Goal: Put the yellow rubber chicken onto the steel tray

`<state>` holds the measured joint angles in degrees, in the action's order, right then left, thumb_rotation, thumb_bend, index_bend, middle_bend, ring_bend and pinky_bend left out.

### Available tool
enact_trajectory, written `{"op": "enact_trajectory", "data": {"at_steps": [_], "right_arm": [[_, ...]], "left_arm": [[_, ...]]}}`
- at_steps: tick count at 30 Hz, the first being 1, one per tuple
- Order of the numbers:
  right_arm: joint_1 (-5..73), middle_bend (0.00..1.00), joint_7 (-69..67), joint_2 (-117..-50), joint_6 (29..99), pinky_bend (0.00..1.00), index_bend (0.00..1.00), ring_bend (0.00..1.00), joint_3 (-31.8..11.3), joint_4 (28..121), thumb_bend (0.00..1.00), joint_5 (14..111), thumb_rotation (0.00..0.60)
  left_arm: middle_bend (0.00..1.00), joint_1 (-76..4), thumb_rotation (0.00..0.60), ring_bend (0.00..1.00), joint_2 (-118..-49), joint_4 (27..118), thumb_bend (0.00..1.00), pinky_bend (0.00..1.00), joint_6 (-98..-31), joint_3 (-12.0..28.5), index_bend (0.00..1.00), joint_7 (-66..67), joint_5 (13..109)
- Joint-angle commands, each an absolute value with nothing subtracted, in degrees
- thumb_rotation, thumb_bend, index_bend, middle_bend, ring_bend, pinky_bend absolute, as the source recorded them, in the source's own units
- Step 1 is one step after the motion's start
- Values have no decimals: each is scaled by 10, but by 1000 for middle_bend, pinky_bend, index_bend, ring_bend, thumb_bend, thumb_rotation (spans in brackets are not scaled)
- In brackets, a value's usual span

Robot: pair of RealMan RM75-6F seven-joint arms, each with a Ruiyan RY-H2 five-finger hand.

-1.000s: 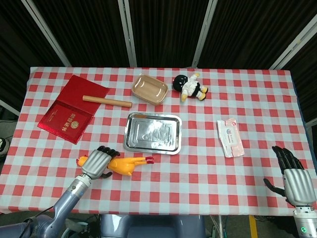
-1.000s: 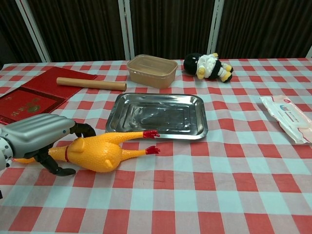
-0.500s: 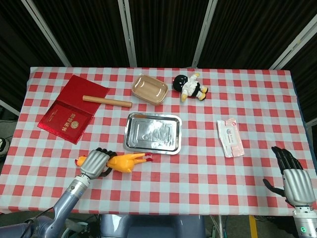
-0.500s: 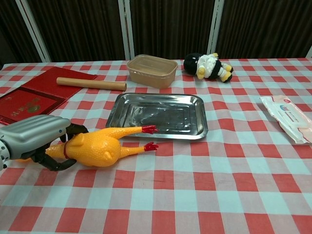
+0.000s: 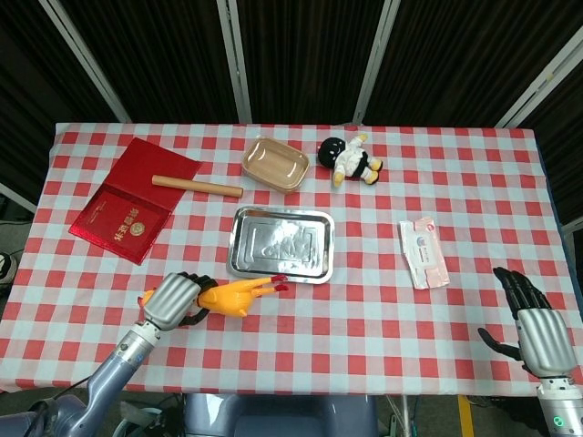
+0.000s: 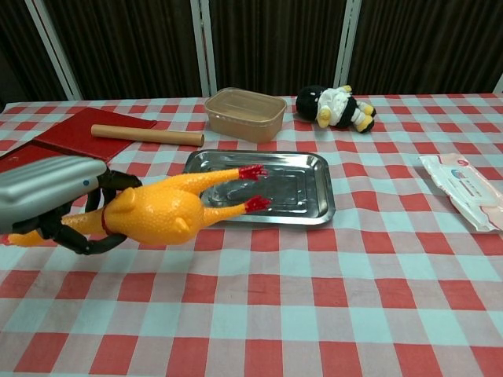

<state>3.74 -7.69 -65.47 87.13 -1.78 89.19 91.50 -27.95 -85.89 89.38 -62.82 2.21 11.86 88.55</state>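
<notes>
The left robot hand (image 6: 47,200) held the chicken (image 6: 161,210) by its neck, raised off the surface, feet aimed toward the tray (image 6: 318,206) at two o'clock, ready for placing; the right robot hand (image 5: 537,332) hovered with fingers spread.

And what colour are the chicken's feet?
Red. The rubber chicken has red feet, clearest in the chest view.

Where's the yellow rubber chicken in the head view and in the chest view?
Head view: yellow rubber chicken lower left, in the left hand.
Chest view: it shows left of centre, red feet over the tray.
Shared landmark: the steel tray just beyond it.
</notes>
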Motion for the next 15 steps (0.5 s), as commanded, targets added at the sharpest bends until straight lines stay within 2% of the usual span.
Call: {"op": "enact_trajectory", "data": {"at_steps": [1, 7, 15], "right_arm": [[51, 105, -112, -628, 864, 204, 11, 93, -10, 920, 224, 944, 600], [82, 105, -158, -569, 858, 214, 10, 97, -4, 985, 223, 1009, 600], [106, 97, -105, -514, 813, 214, 3, 97, -7, 1069, 223, 1005, 600]], "left_arm": [[567, -311, 600, 495, -815, 939, 509, 537, -616, 30, 515, 129, 912], [567, -383, 600, 494, -766, 1015, 509, 554, -520, 81, 516, 200, 864], [579, -466, 600, 507, -778, 1051, 508, 618, -447, 151, 524, 317, 724]]}}
